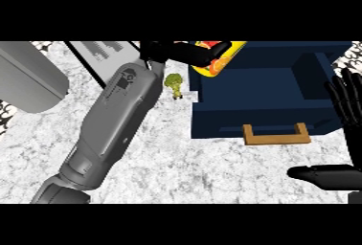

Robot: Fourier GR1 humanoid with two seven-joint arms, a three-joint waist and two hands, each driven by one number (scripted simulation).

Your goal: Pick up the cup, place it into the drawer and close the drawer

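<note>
Your left robot hand point(185, 53) is curled around the yellow-and-red cup point(225, 56), holding it over the open navy drawer's point(265, 95) back-left corner, at the far edge of the bench point(176, 162). Right robot hand point(346, 139) rests open at the right edge. Broccoli point(174, 84) sits just left of the drawer.

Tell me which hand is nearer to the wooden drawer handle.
Right. The right hand rests open just right of the wooden drawer handle, beside the blue drawer. The left hand is far up-left, its fingers curled round the yellow-and-red cup.
</note>
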